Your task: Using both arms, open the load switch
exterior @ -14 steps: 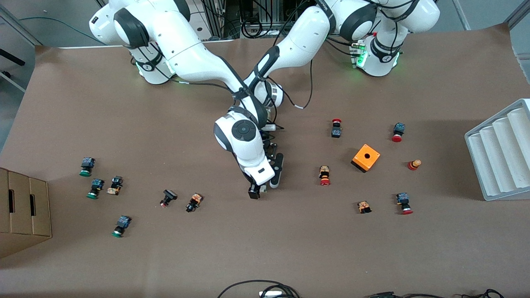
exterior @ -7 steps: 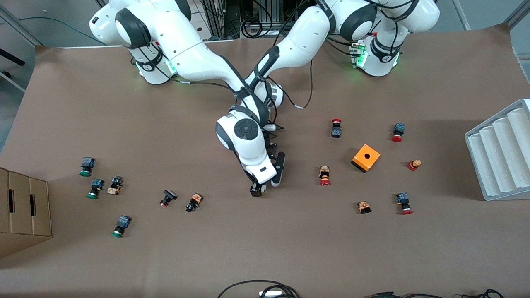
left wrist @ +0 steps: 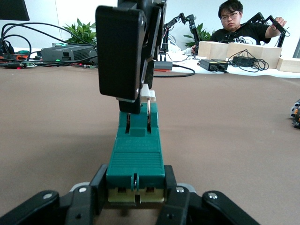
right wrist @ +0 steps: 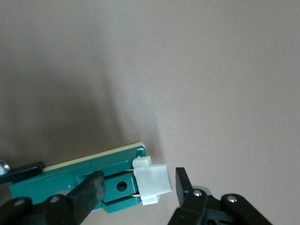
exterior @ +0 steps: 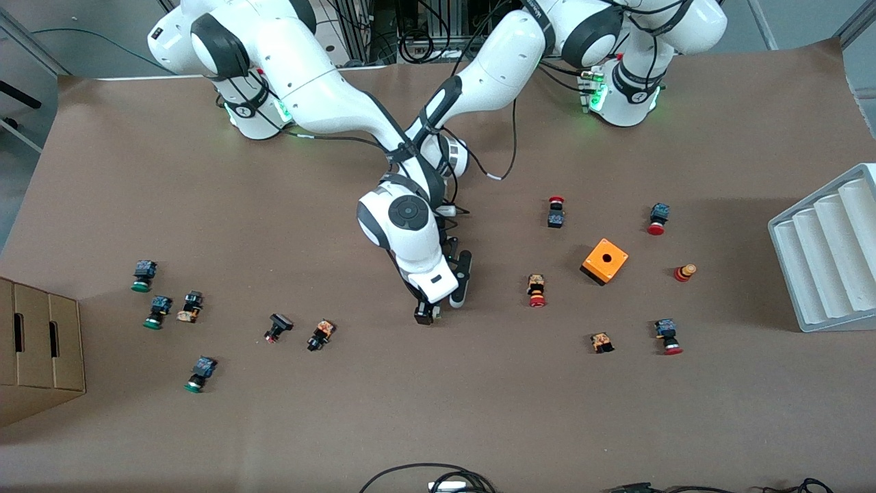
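Observation:
The load switch (left wrist: 136,159) is a narrow dark-green block with a white piece (right wrist: 152,180) at one end. My left gripper (left wrist: 135,183) is shut on its green end, one finger on each side. My right gripper (right wrist: 138,183) is open and straddles the white end. One of its fingers (right wrist: 89,190) lies against the green body. The other stands a small gap off the white piece. In the front view the right gripper (exterior: 426,313) is low over the table's middle, and its hand hides the switch and the left gripper.
An orange box (exterior: 605,260) and red-capped push buttons (exterior: 536,290) lie toward the left arm's end. Green-capped buttons (exterior: 142,275) and a cardboard box (exterior: 37,349) are at the right arm's end. A white ribbed tray (exterior: 828,253) stands at the left arm's table edge.
The right gripper's fingers have drawn closer together around the white end, and its hand has shifted slightly. The left arm has not moved.

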Robot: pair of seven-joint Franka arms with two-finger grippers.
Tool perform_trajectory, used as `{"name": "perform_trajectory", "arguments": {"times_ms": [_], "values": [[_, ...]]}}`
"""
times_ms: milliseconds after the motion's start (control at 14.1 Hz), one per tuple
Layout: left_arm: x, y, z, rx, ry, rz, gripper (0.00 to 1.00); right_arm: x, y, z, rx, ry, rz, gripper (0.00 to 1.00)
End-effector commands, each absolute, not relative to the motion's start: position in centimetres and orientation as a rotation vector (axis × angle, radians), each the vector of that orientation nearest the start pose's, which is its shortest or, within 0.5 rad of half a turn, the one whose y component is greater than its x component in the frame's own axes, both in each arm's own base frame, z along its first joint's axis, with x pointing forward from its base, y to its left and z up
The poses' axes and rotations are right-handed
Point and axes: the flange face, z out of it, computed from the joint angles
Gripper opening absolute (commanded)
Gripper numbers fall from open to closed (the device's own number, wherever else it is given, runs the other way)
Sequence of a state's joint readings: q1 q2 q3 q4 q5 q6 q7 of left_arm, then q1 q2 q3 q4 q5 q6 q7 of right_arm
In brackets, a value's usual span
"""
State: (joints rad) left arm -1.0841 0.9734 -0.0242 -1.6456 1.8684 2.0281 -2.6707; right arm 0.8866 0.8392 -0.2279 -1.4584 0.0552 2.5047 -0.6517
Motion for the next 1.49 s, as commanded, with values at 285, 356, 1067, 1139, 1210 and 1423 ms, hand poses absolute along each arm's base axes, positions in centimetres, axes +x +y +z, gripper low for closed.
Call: {"name": "perform_trajectory", "arguments": {"times_ms": [285, 356, 1067, 1139, 1210, 1423], "values": [[33.4, -55.4, 4.7, -2.544, -0.088, -1.914, 0.53, 56.7, 48.2, 20.9, -2.521, -2.09, -0.378, 0.67], [33.4, -55.5, 4.8, -2.544, -0.089, -1.916, 0.53, 56.7, 48.2, 20.9, -2.521, -2.092, -0.378, 0.65], [33.5, -55.5, 4.9, -2.543, -0.09, -1.916, 0.52, 56.7, 48.3, 21.4, -2.518, -2.094, -0.382, 0.62], [33.5, -55.5, 5.0, -2.543, -0.092, -1.918, 0.52, 56.6, 48.3, 21.4, -2.518, -2.096, -0.38, 0.61], [33.5, -55.5, 5.0, -2.543, -0.092, -1.918, 0.52, 56.6, 48.3, 21.3, -2.517, -2.096, -0.377, 0.59], [33.5, -55.5, 5.0, -2.543, -0.092, -1.918, 0.52, 55.9, 49.2, 21.6, -2.499, -2.115, -0.386, 0.58]]}}
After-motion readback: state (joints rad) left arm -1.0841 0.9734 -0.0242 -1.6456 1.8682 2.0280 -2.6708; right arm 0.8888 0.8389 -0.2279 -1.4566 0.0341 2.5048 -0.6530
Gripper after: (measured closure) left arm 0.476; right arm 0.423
